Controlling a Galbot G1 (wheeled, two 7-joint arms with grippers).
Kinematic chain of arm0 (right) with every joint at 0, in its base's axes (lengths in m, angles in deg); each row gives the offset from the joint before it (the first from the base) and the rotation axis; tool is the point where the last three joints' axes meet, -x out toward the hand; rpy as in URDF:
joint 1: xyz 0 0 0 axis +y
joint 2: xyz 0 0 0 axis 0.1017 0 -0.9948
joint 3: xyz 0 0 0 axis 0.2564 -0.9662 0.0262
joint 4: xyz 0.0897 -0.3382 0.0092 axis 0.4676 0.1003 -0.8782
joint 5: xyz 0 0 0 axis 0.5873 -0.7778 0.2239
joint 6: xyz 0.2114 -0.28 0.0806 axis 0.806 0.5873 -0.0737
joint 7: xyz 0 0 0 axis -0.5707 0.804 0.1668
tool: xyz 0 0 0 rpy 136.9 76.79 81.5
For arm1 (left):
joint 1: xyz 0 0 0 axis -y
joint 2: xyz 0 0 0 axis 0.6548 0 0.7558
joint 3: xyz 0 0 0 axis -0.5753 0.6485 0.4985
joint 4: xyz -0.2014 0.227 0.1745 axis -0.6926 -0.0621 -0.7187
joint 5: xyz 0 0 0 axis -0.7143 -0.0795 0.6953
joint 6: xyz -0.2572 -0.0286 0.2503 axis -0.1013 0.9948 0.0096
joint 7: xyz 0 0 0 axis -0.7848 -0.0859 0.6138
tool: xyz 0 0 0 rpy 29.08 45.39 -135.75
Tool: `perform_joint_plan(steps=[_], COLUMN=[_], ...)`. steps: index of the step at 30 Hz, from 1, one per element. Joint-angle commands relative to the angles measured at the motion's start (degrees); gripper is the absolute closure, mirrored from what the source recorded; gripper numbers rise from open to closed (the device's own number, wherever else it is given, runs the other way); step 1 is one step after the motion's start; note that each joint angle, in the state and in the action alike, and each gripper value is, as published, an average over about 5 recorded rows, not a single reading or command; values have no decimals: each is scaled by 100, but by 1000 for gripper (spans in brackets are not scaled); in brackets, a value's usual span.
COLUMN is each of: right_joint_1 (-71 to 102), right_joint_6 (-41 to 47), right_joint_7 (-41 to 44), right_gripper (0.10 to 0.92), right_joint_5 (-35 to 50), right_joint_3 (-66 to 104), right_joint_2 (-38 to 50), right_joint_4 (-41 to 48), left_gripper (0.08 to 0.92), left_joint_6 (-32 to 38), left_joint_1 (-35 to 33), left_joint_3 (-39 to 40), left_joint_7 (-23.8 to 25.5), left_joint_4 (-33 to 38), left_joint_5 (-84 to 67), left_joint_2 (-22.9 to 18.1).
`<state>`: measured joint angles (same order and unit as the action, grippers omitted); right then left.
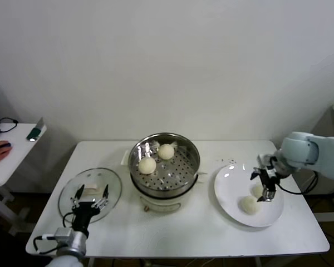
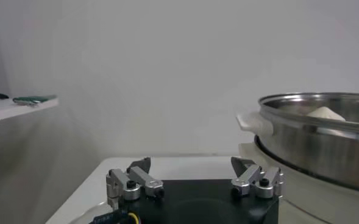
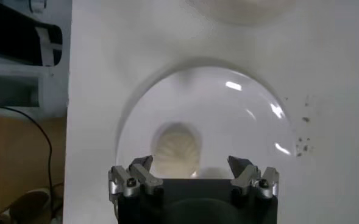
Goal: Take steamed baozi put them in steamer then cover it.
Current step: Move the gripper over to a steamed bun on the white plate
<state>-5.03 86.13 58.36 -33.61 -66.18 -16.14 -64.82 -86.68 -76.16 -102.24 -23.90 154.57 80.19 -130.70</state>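
The steamer (image 1: 164, 167) stands at the centre of the white table (image 1: 200, 236), uncovered. Two steamed baozi lie on its perforated tray: one (image 1: 166, 151) toward the far side, the other (image 1: 147, 165) toward the robot's left. In the left wrist view the steel rim of the steamer (image 2: 325, 131) shows with the top of one bun (image 2: 325, 113) above it.

To the robot's right of the steamer lies a flat white plate (image 1: 231, 189) carrying the two remaining baozi — one (image 1: 249, 204) near its front part, the other (image 1: 258, 190) partly hidden behind the right gripper (image 1: 265, 184).

The right gripper hangs over the plate with its fingers spread wide and holds nothing. In the right wrist view the open gripper (image 3: 193, 173) is directly above one bun (image 3: 177, 149); it does not touch the bun.

The left gripper (image 1: 91, 196) sits at the table's front left, over the near edge of the glass lid (image 1: 72, 192), which lies flat on the table beside the steamer. Its fingers (image 2: 133, 180) are fully apart and empty.
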Motion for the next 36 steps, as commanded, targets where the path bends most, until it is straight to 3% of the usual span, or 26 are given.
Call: perform_joint_plan(steps=[1,36], right_joint_1=[1388,2286], right_joint_6=[14,148], right_joint_7=[-63,-221], right_gripper=[203,206], right_joint_5=[-583,-859], right_joint_3=[998,1797], right_joint_2=[353,-333], right_joint_4=[185,950], left_gripper=[177,177], left_joint_6=[4,24], left_joint_1=[-10,-62], left_joint_3=[-2,-30], left_joint_7=[-1,-16], left_joint_4=[5,11], left_joint_5=[11,17], left_joint_2=[-5,7])
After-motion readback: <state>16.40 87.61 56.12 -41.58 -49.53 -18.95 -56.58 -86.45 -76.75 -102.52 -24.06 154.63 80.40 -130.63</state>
